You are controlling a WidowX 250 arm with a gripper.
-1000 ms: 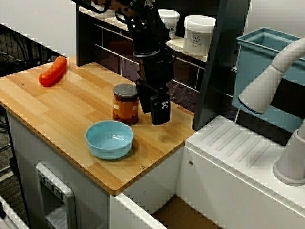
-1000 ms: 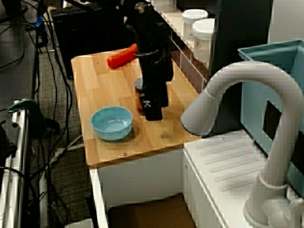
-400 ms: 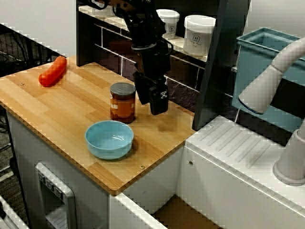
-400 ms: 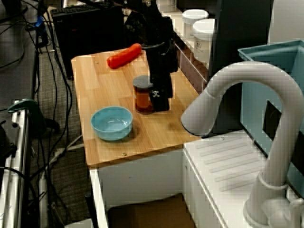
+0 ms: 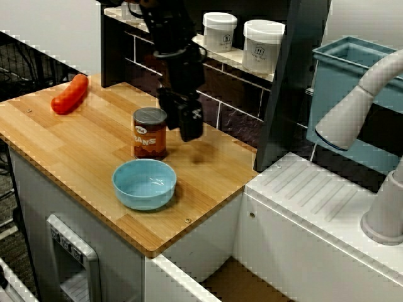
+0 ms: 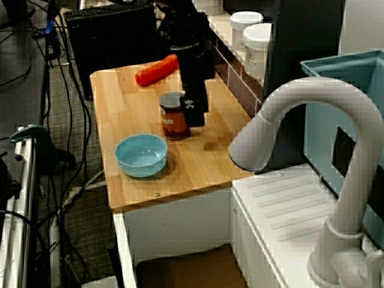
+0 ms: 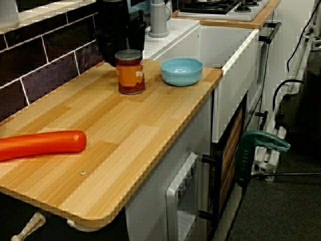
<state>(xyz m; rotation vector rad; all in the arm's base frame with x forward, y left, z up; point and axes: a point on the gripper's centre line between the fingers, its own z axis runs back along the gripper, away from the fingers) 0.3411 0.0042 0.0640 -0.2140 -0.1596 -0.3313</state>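
Wooden counter (image 5: 75,135): jaws just beside jar (image 5: 150,133), opening unclear.

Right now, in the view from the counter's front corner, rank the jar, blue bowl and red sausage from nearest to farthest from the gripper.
1. Jar, close beside the gripper.
2. Blue bowl, just in front of the jar.
3. Red sausage, far off at the other end of the counter.

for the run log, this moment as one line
end effector: beside orange grey-lidded glass jar, grip unclear | jar: upright on wooden counter | light blue bowl: apart
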